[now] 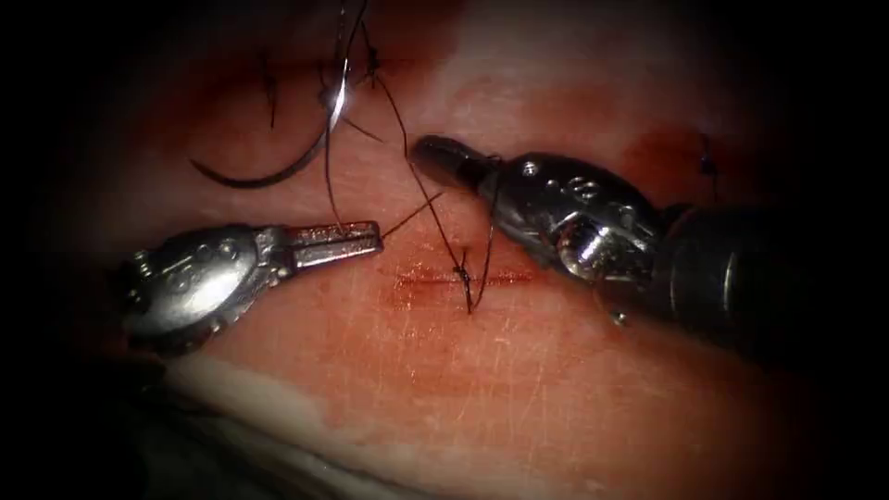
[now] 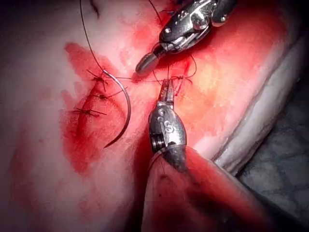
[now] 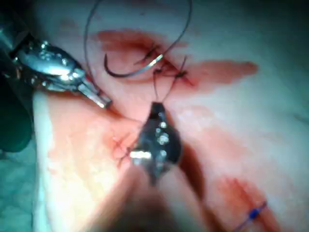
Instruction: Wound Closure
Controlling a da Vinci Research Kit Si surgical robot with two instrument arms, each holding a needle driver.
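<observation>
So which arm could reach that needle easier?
Probably the left. Its tool lies just below the needle, which rests free on the tissue, not stuck in. But its jaws are shut on the thread. The right tool is farther off, with thread looped over it.

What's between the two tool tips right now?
In the endoscope view, thread crosses bare tissue between the left tool and right tool; the needle lies free above.

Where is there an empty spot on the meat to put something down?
Bare tissue lies below the cut and both tools. Crowded above: the needle lies free there, with thread strung between the left tool and right tool.
</observation>
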